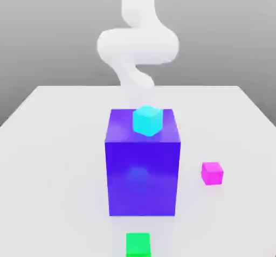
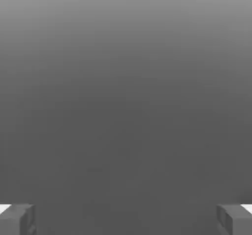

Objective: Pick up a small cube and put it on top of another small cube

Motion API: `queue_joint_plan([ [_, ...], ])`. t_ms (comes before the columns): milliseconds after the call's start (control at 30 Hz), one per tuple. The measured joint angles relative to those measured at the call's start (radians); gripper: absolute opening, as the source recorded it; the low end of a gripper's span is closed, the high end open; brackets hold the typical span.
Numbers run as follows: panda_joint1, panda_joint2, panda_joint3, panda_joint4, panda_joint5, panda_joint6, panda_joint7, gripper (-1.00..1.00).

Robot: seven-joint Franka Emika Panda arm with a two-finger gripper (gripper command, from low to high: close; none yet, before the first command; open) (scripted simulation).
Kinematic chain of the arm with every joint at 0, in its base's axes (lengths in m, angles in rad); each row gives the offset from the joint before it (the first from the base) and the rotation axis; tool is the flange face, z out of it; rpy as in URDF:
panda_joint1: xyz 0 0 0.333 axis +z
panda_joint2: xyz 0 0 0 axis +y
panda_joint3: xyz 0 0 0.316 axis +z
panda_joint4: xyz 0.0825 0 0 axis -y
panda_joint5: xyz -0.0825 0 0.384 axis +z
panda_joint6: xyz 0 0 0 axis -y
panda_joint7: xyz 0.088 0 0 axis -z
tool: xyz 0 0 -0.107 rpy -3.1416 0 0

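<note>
Cubes all sitting loose, nothing grabbed yet.

Small plain magenta-pink cube (image 1: 212,173) rests on the white table (image 1: 54,159), off to the exterior view's right of the big glossy blue-violet block (image 1: 143,164), near its base but not touching. 1 small cyan cube (image 1: 147,120) sits on top of that block, and 1 small green cube (image 1: 138,245) lies on the table in front of it. In the hand view the gripper (image 2: 126,219) has its 2 grey fingers (image 2: 17,219) spread wide with nothing between them. Pink cube looks rigid and light, probably a bit slick, so I'd pinch it across 2 opposite flat faces, mid-height.
</note>
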Motion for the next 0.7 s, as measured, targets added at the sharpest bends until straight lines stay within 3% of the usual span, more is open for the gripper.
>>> queue_joint_plan([
  [600,0.523,0.619,0.099,-0.551,0.033,0.504,-0.826,0.00],
  [700,0.542,0.726,0.116,-0.583,-0.005,0.590,-0.862,0.00],
])
